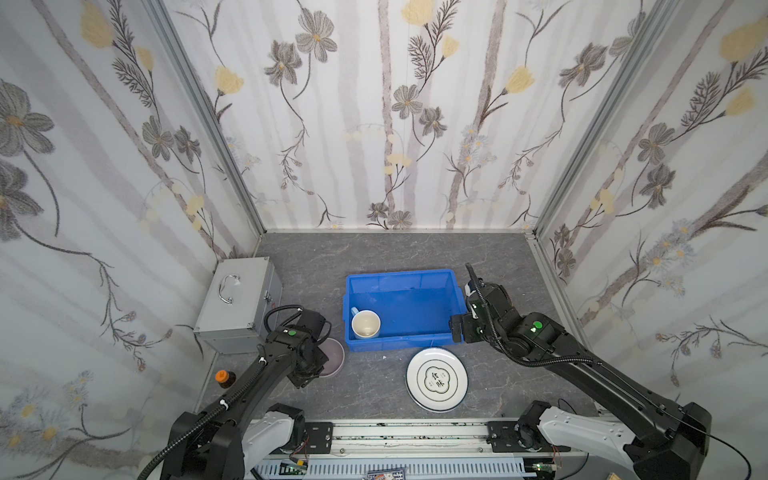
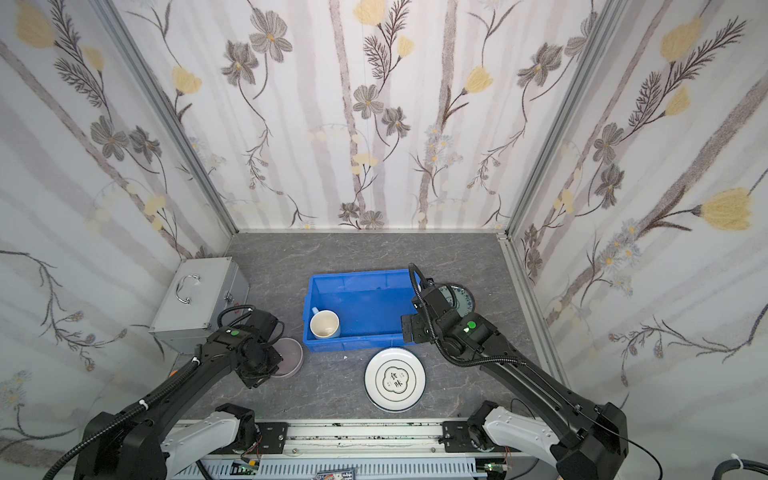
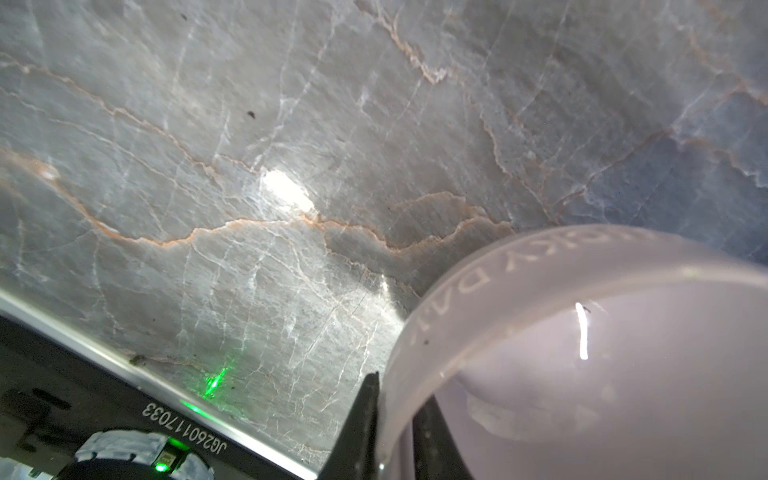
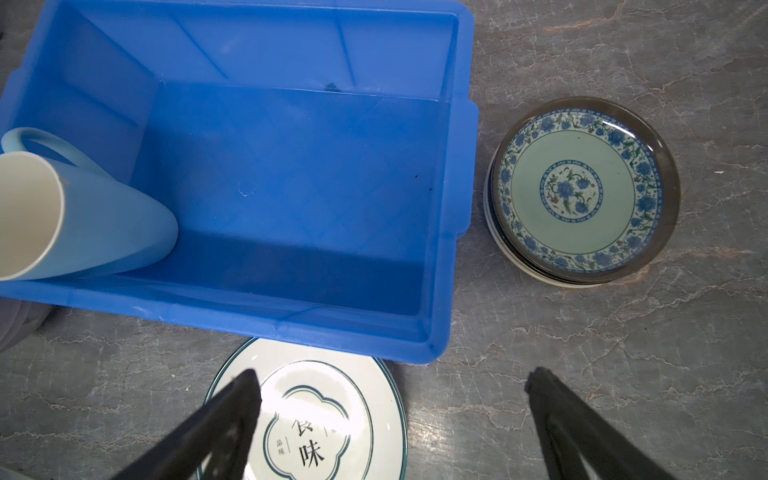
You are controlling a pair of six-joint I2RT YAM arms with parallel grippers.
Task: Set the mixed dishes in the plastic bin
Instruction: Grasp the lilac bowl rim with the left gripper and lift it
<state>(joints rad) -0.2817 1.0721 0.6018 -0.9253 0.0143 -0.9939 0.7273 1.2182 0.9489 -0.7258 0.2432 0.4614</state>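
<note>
The left arm reaches in from the desk's near left, elbow bent and wrist tipped down. The left gripper (image 3: 399, 390) is clamped on the wall of the lilac bowl (image 1: 336, 353) — one finger inside, one outside — just left of the blue bin (image 1: 401, 275). A pale blue mug (image 1: 365, 324) sits in the bin's near left corner. The right arm stretches to the bin's right end, and the right gripper (image 4: 392, 376) hangs wide open above a white plate (image 1: 436, 379).

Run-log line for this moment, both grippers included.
left gripper: shut on lilac bowl | right gripper: open, empty | blue bin: mug only | white plate: on table
</note>
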